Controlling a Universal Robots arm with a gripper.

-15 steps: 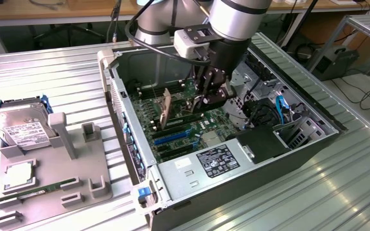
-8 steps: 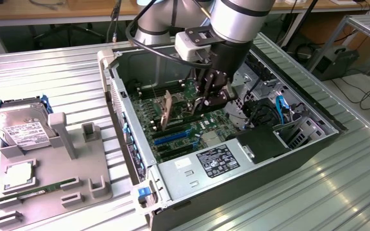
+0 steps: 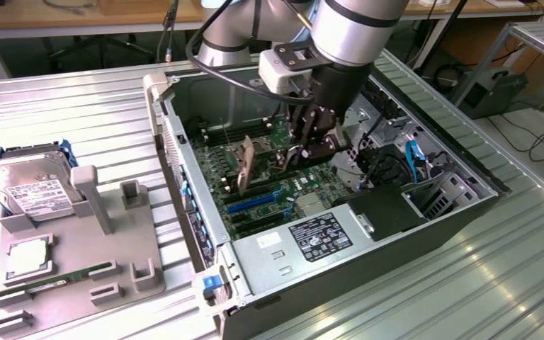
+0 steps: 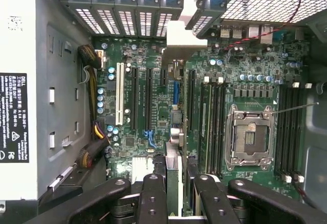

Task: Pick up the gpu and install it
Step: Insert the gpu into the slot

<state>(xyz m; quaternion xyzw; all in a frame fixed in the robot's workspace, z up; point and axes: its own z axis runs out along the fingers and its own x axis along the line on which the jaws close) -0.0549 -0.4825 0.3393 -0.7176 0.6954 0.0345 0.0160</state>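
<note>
The gpu (image 3: 246, 168) is gripped on edge between the half-closed fingers of the gripper (image 3: 302, 152), inside the open case (image 3: 348, 255). It is held upright just above the motherboard (image 4: 245, 81), beside the expansion slots (image 4: 135, 99).

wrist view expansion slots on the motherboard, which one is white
The long white slot right beside the row of blue-topped capacitors. The two long slots alongside it are black.
</note>
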